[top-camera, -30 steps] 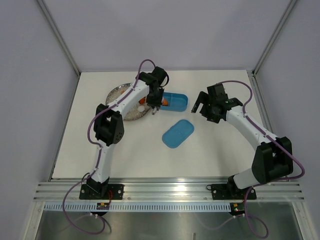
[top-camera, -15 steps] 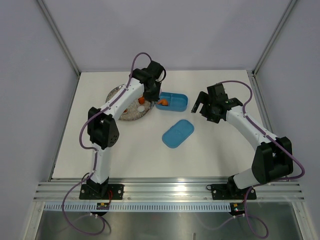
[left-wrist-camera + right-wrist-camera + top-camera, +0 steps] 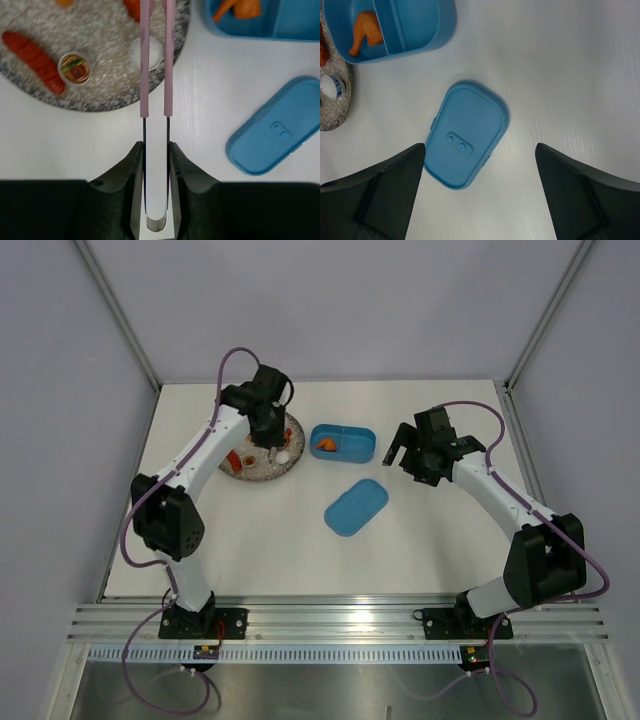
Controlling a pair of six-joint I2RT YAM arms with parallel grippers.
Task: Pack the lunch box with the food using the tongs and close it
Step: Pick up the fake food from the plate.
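White tabletop (image 3: 250, 540), grey walls all round, and everything but the lid's sitting in the far half. Left gripper (image 3: 155, 147) is pinching the tongs (image 3: 145, 75) near their bend, jaws squeezed narrow. The tips are hanging over the speckled plate (image 3: 100, 90), beyond the small white piece (image 3: 155, 50). Guessing that one's light, hard and slippery, so I'd be nipping it low and gently. Red sausage (image 3: 32, 60) is looking easier mid-length. Lunch box (image 3: 440, 30) is sitting just right of the plate, with one orange morsel (image 3: 365, 30) in its left compartment. Lid (image 3: 467, 135) is lying flat nearer the arms, bare table around it. Right gripper (image 3: 480, 150) is hanging wide open by the box's right end, holding nothing.
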